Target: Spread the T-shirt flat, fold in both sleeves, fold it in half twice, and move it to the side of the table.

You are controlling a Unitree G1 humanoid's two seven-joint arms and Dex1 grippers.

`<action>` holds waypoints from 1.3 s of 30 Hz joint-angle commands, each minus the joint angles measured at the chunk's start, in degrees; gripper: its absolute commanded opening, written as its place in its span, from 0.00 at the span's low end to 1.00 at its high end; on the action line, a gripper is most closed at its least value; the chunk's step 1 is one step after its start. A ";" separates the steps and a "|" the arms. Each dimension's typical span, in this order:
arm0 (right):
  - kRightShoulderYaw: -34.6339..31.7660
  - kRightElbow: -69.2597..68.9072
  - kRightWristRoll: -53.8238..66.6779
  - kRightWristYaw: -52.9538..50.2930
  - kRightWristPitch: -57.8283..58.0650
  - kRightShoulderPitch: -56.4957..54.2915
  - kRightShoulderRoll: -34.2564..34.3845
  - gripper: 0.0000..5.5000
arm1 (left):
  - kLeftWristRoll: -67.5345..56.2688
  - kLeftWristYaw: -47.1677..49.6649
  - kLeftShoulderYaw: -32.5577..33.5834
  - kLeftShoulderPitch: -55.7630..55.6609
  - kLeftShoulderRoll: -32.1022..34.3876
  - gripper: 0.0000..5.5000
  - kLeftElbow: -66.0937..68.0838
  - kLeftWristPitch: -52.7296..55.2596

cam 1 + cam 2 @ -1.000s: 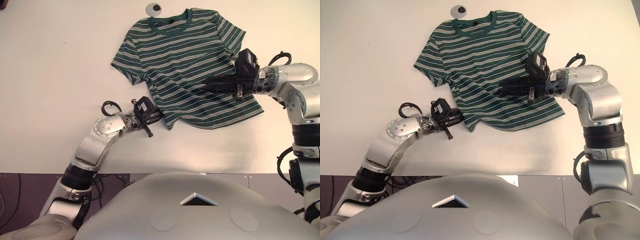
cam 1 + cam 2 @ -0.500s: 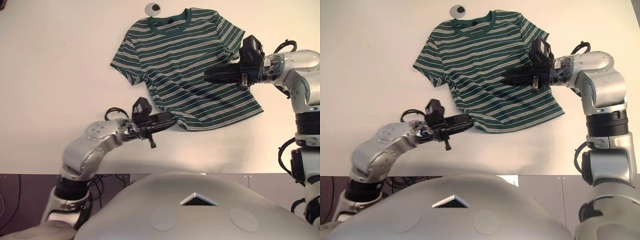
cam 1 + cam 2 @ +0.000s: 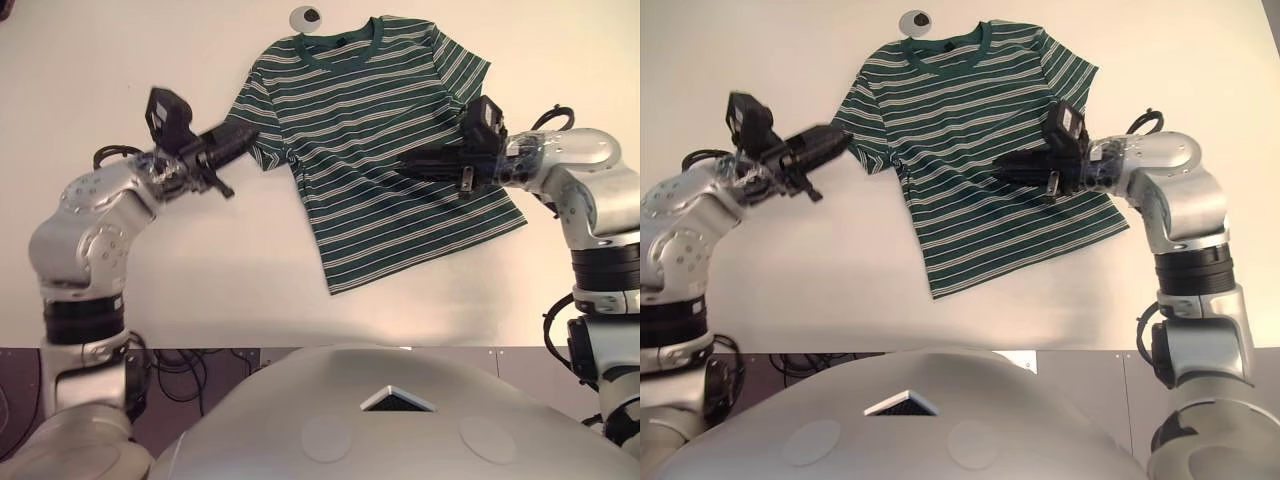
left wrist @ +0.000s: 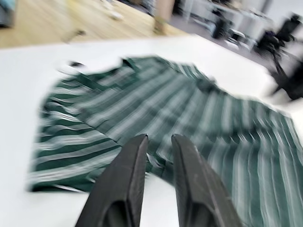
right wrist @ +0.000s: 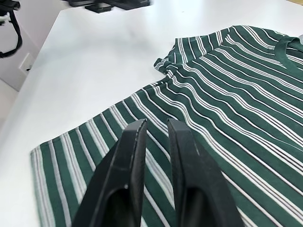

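Green white-striped T-shirt [image 3: 370, 130] lies opened out on white table [image 3: 150, 260], front up, collar [image 3: 345, 42] at the far end from robot, hem [image 3: 420, 255] at the near end. Shirt sits skewed: hem runs on a slant, and its L corner reaches nearer the robot than its R corner. Both sleeves out, not folded: L sleeve [image 3: 255, 125] and R sleeve [image 3: 465, 65] both lie open. Fabric mostly smooth, w/ a few small wrinkles just below L sleeve.

Left gripper [image 3: 248, 137] is at outer edge of shirt's L sleeve, tips pointing in twd the shirt. Its fingers [image 4: 132, 170] are nearly together, just a thin slit b/w them, nothing clamped. Wrist view is blurred, but tips are above the sleeve, not touching it.

Right gripper [image 3: 408, 160] is over shirt's body, R of centre and below R sleeve, pointing across twd shirt's L side. Its fingers [image 5: 130, 161] are also nearly together w/ a thin slit, no cloth pinched b/w them. It hangs above the fabric.

Small round grey-and-white disc [image 3: 308, 16] sits on table just beyond the shirt, beside collar on its L, close to shoulder edge.
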 commanded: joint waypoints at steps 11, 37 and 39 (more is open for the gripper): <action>-1.53 0.88 -1.29 -8.36 -2.93 0.26 5.24 0.14 | 17.86 6.20 -8.75 -12.15 -12.93 0.16 33.61 -13.50; 10.02 6.59 -15.49 -0.78 -14.22 6.71 -3.07 0.14 | 24.53 -0.29 -3.64 -30.70 -6.80 0.16 49.81 -30.33; 10.37 3.55 -14.43 1.74 -12.48 8.16 -4.69 0.14 | 22.81 0.24 -2.18 -26.13 -6.42 0.16 41.64 -27.06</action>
